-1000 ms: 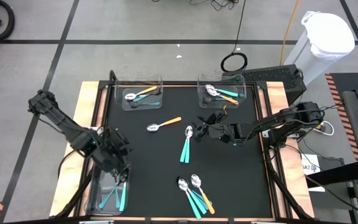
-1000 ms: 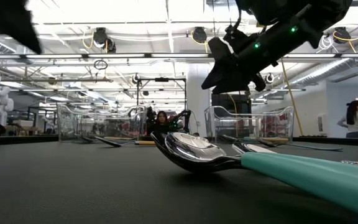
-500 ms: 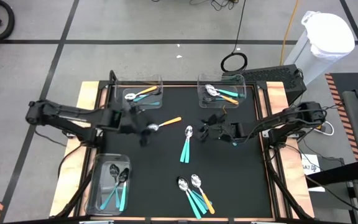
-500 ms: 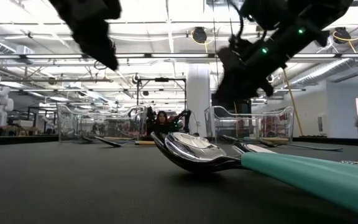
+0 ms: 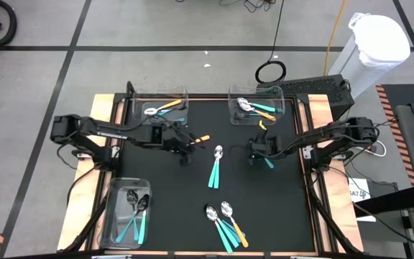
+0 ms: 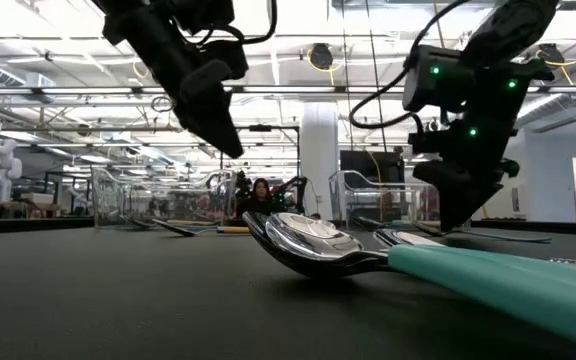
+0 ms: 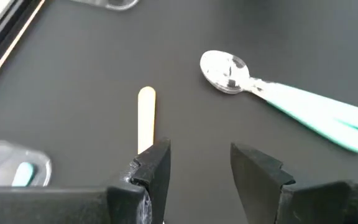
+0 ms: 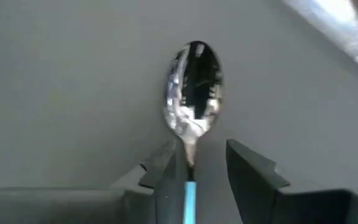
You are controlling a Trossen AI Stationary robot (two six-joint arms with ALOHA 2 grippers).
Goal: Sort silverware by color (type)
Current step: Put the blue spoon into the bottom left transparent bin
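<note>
1. No brand, label or writing that I can read anywhere, except "A7" on a white label at the right.
2. My left gripper (image 7: 199, 163) hovers over the black mat (image 5: 178, 208) with fingers spread, empty; an orange-handled spoon (image 7: 145, 118) lies just beside one finger.
3. My right gripper (image 8: 196, 163) has fingers parted around a light-blue-handled spoon (image 8: 193, 99) at its neck; contact I cannot tell.
4. Two teal-handled spoons (image 5: 215, 166) lie mid-mat between the grippers; three more spoons (image 5: 225, 222) lie at the near edge.
</note>
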